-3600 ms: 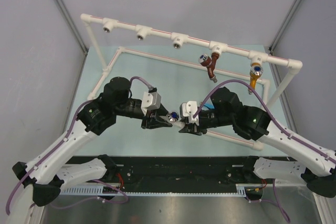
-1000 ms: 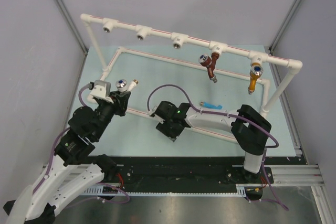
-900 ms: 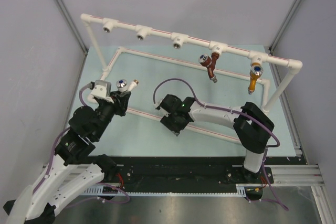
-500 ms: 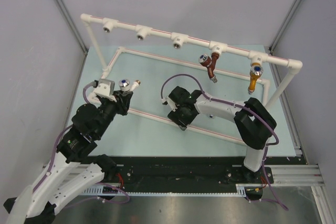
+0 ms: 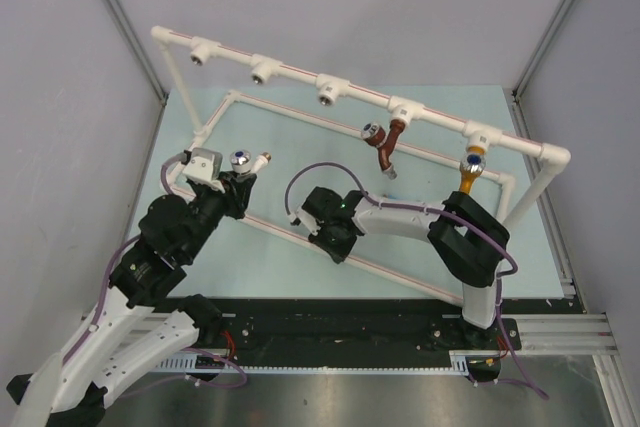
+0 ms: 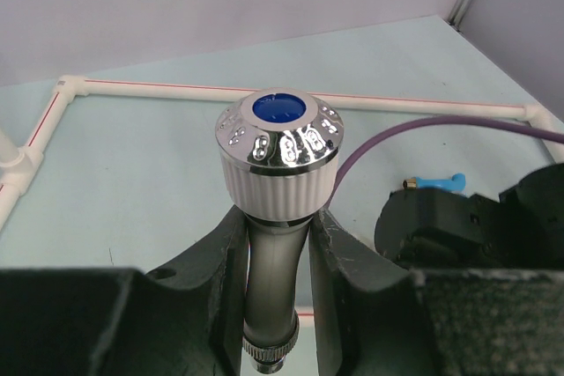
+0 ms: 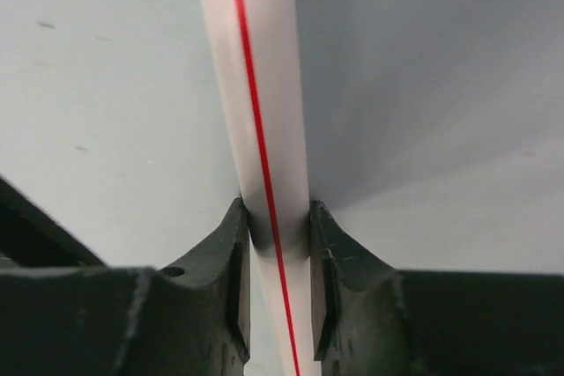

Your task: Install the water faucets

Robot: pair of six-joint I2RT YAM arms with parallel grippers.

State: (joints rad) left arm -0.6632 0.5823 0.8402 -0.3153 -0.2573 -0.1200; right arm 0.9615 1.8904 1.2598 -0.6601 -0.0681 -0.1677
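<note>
Gripping a faucet (image 6: 280,143) by its stem, left gripper (image 6: 278,248) sits at left; right gripper (image 7: 275,244) clamps the near pipe (image 7: 256,85).

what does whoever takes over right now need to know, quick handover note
Left gripper: shut on the white faucet, held above the mat, not yet at a socket.
Right gripper: shut on the frame's near bottom pipe.
Done: brown faucet and orange-yellow faucet hang from the two right-hand tees of the top rail.
Light blue faucet lies on the mat.
To do: fit white and light blue; the three left tees are empty.
</note>
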